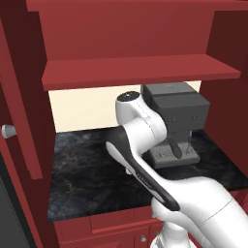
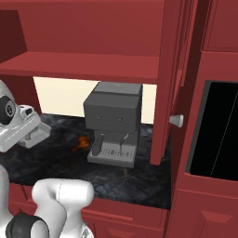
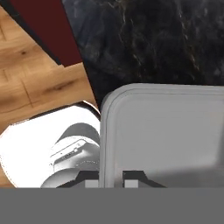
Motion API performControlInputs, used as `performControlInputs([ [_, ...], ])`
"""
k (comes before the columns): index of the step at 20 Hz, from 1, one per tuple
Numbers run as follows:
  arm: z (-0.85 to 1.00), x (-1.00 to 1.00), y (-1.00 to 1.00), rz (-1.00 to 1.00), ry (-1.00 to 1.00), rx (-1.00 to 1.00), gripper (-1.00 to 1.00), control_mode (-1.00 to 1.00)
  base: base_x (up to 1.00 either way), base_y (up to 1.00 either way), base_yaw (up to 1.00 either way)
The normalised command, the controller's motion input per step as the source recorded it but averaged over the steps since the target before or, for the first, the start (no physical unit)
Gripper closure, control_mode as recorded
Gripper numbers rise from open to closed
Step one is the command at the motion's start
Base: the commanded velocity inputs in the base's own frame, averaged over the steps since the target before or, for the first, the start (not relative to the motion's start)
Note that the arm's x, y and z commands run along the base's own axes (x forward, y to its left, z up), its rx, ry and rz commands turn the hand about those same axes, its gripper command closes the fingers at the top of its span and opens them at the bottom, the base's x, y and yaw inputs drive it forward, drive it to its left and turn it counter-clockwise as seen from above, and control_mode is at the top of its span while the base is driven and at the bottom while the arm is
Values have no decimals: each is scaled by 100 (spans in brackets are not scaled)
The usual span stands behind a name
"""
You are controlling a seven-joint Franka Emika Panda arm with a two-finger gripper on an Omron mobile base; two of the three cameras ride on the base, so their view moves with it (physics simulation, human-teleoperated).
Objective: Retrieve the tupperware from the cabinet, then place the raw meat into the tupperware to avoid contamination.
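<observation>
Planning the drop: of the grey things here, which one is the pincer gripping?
The tupperware, the pale shallow rimmed tub right at the pincer, held above the counter. The coffee machine is dark, boxy, standing on the counter.

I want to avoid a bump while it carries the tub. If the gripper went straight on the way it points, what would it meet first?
Apart from the tupperware the gripper is shut on, probably the dark marble counter beyond it; how far off is unclear.

Before me lies a dark marbled stone surface (image 1: 87, 169). A boxy dark grey coffee machine (image 2: 114, 123) and a small orange-brown meat piece (image 2: 82, 143) rest on it.
</observation>
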Motion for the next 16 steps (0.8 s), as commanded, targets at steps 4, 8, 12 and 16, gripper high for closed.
performControlInputs([
  [4,-46,54,23,-1,2,-12,100,-100,0,0,0],
  [8,-44,54,20,-1,1,-10,100,-100,0,0,0],
  [12,-50,50,26,-1,2,-8,100,-100,0,0,0],
  [16,-55,45,26,0,5,-5,100,-100,0,0,0],
])
